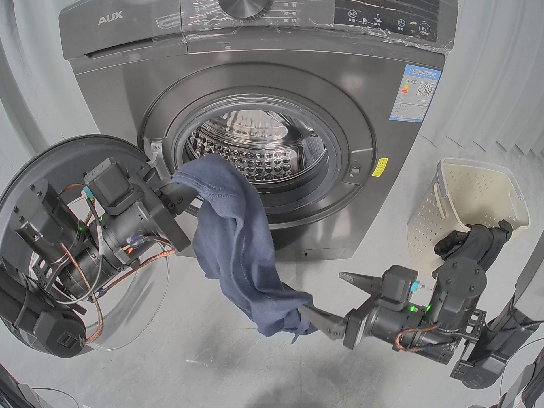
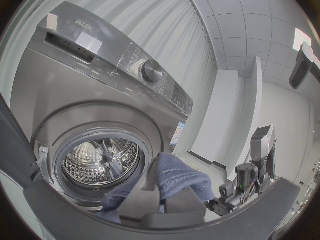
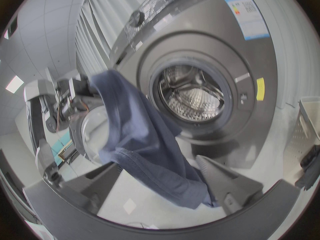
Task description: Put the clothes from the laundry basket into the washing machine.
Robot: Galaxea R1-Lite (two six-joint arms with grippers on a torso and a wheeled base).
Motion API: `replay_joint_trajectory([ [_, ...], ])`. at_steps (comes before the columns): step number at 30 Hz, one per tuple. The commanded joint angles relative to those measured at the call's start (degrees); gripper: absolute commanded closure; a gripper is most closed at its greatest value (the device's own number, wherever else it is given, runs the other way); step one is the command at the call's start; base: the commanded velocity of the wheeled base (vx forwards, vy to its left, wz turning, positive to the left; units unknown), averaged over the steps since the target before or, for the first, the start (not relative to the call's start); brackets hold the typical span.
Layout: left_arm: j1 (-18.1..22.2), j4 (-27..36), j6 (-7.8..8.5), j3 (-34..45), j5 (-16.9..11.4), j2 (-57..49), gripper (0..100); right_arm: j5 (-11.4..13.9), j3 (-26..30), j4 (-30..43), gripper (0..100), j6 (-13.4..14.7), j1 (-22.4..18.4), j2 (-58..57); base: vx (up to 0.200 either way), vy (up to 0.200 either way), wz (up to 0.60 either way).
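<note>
Door (image 1: 62, 162) open, shirt (image 1: 238, 239) before drum (image 1: 255, 143)

Bright, even light from ceiling panels (image 2: 299, 36); glare on the steel drum (image 1: 249, 143); wrist views bulge, corners black.

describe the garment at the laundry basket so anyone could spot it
Start at the grey washing machine; on the floor to its right stands a cream perforated laundry basket. The black garment hangs over its near rim, unlike the blue garment stretched in front of the drum.
</note>
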Motion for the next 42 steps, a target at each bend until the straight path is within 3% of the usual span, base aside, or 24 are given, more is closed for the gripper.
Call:
replay_joint_trajectory([
  [1, -0.95, 0.03, -0.08, -0.49, 0.04, -2.28, 100, 0.28, 4.86, 0.01, 0, -0.14, 2.33, 3.13, 0.000, 0.000, 0.00],
  [11, -1.22, 0.03, -0.08, -0.58, -0.05, -3.34, 100, 1.78, 7.14, -0.17, 0, -0.49, 3.47, 4.80, 0.000, 0.000, 0.00],
  [16, -2.62, 0.03, -0.08, -0.40, -0.05, -4.04, 100, 1.87, -0.77, -0.25, 0, -0.67, 0.74, 6.82, 0.000, 0.000, 0.00],
  [20, -3.68, 0.20, -0.08, -0.32, 0.04, -4.66, 100, 2.57, -4.55, -0.08, 0, -1.11, 1.45, 8.84, 0.000, 0.000, 0.00],
  [28, -4.64, 0.38, -0.08, -0.32, 0.04, -5.10, 100, 3.45, -17.38, -0.96, 0, -1.46, 3.21, 17.98, 0.000, 0.000, 0.00],
  [33, -5.08, 0.29, -0.08, -0.32, 0.04, -5.36, 100, 5.21, -23.45, -1.49, 0, -1.90, 2.77, 21.59, 0.000, 0.000, 0.00],
  [42, -5.44, 0.38, -0.08, -0.32, 0.04, -6.15, 100, 5.03, -31.53, -0.69, 0, -3.04, -0.05, 26.95, 0.000, 0.000, 0.00],
])
